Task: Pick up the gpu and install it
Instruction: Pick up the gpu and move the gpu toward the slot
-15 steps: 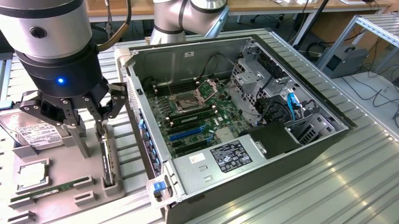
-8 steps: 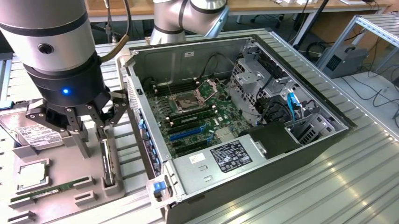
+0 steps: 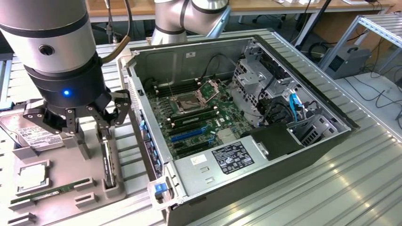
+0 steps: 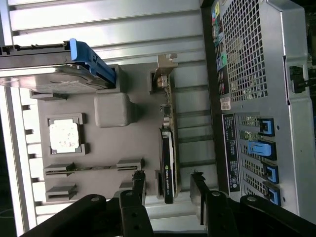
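Grey moulded tray [image 3: 66, 162] [image 4: 140, 133] sits on the ribbed metal table [image 3: 326, 188], at the exterior view's left of the open computer case [image 3: 326, 136]. It carries the loose parts. The gpu [image 3: 110, 165] [image 4: 168, 158] stands on its long edge in a slot along the tray side nearest the case, its dark face and green board seen edge-on. Its silver-tan bracket [image 4: 165, 71] is at the end away from the arm's wrist. The gripper [image 3: 93, 136] [image 4: 168, 185] hangs low over the tray with its jaws spread wide. Its dark fingers [image 4: 138, 183] are still above the near end of the card, one to each side, with a clear gap between each finger and the card, so nothing is gripped. Also on the tray are a hard drive [image 3: 31, 134] [image 4: 44, 74] with a blue fitting, a CPU [image 3: 31, 176] [image 4: 64, 137] in a square pocket, and a RAM stick [image 3: 50, 192] [image 4: 94, 168] standing on its long edge between grey clips. In the exterior view the case lies on its side with the open side up, showing the green motherboard [image 3: 195, 117] with its blue expansion slots [image 3: 188, 135] and a labelled power supply [image 3: 229, 157] at the near end.
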